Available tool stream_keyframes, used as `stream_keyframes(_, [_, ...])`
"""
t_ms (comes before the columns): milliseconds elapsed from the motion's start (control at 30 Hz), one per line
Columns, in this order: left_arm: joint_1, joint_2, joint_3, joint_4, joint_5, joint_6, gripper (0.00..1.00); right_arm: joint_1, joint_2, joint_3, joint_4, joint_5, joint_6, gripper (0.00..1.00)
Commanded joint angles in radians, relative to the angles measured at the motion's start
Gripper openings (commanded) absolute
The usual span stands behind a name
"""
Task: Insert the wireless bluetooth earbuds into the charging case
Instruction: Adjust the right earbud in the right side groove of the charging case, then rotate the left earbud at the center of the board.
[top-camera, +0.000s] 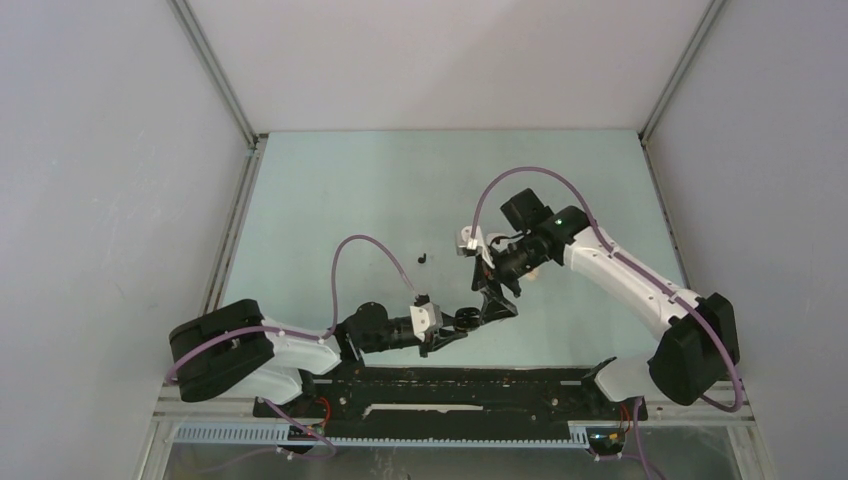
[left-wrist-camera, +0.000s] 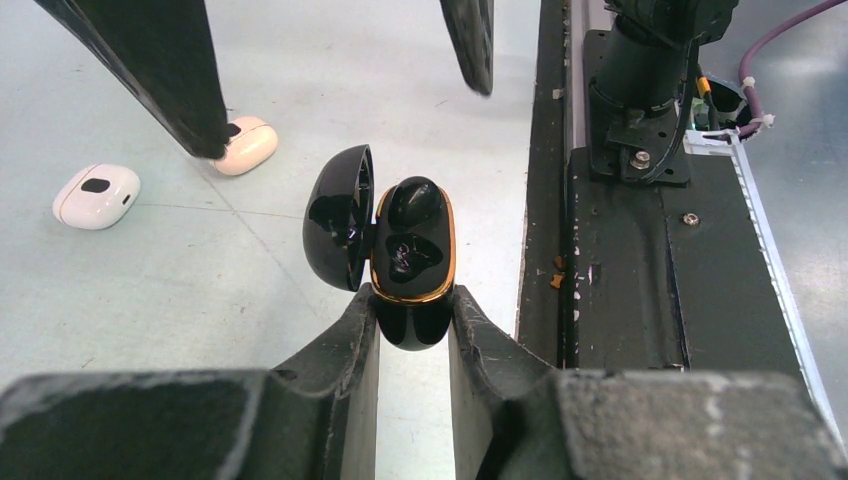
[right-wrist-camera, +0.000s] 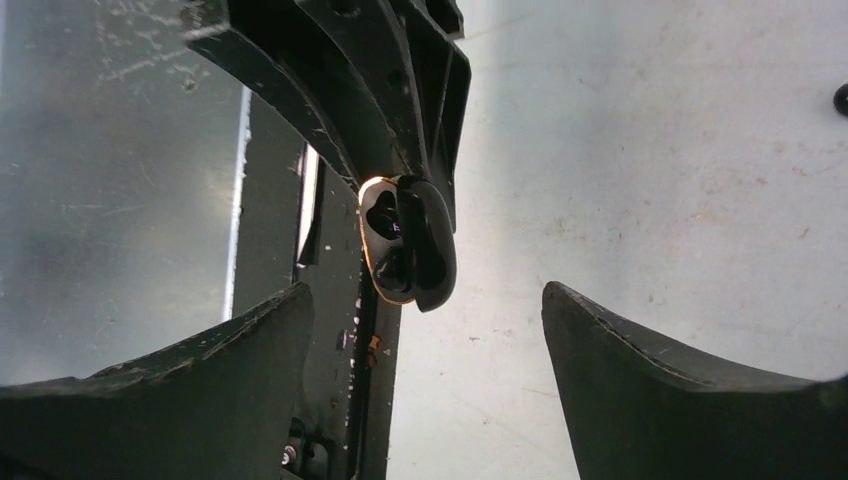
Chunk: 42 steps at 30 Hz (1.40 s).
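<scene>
We are clamping the open black charging case in our left gripper at mid-frame, our right gripper is gaping beside it, and a black earbud is lying on the table near the top view's centre.

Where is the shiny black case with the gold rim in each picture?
Top external: the black charging case sits just below the middle, in the left gripper.
Left wrist: case dead centre, lid open, pinched between the fingers.
Right wrist: case centre, slightly left, sticking out from the dark fingers above.
Shared landmark: the left gripper clamped on it.
</scene>
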Motion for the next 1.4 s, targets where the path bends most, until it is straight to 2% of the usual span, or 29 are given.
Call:
stream_keyframes(0, [-0.007, -0.013, 0.021, 0.041, -0.024, 0.017, 0.0, -0.047, -0.033, 0.057, -0.053, -0.115, -0.036, 0.89])
stream_keyframes(67, [-0.007, -0.027, 0.01, 0.04, -0.049, 0.012, 0.0, -0.087, -0.039, 0.07, -0.033, -0.12, -0.02, 0.89])
stream_keyframes(200, [-0.003, -0.081, -0.021, 0.025, -0.158, -0.012, 0.0, -0.18, -0.038, 0.077, 0.175, -0.043, 0.129, 0.86])
stream_keyframes(300, [0.002, -0.159, -0.039, -0.041, -0.281, -0.037, 0.0, -0.214, 0.003, 0.081, 0.331, 0.012, 0.266, 0.78])
stream_keyframes(400, [0.002, -0.297, -0.048, -0.172, -0.435, -0.105, 0.0, -0.205, 0.089, 0.137, 0.398, 0.083, 0.357, 0.67])
stream_keyframes(467, [0.002, -0.399, -0.07, -0.255, -0.506, -0.13, 0.0, -0.185, 0.163, 0.193, 0.406, 0.141, 0.393, 0.57])
stream_keyframes(567, [0.002, -0.578, -0.109, -0.403, -0.582, -0.17, 0.0, -0.147, 0.28, 0.299, 0.368, 0.229, 0.429, 0.49])
stream_keyframes(700, [0.001, -0.796, -0.148, -0.589, -0.638, -0.202, 0.0, -0.09, 0.423, 0.418, 0.325, 0.311, 0.454, 0.49])
stream_keyframes(800, [0.001, -0.894, -0.163, -0.677, -0.661, -0.229, 0.0, -0.038, 0.516, 0.496, 0.301, 0.346, 0.445, 0.48])
stream_keyframes(967, [-0.001, -0.953, -0.155, -0.744, -0.652, -0.253, 0.0, 0.017, 0.665, 0.609, 0.314, 0.426, 0.426, 0.47])
stream_keyframes(1133, [-0.004, -0.942, -0.129, -0.761, -0.637, -0.256, 0.0, 0.038, 0.81, 0.753, 0.27, 0.497, 0.429, 0.47])
stream_keyframes(1367, [-0.008, -0.905, -0.105, -0.765, -0.622, -0.256, 0.0, 0.06, 0.906, 0.821, 0.255, 0.566, 0.406, 0.48])
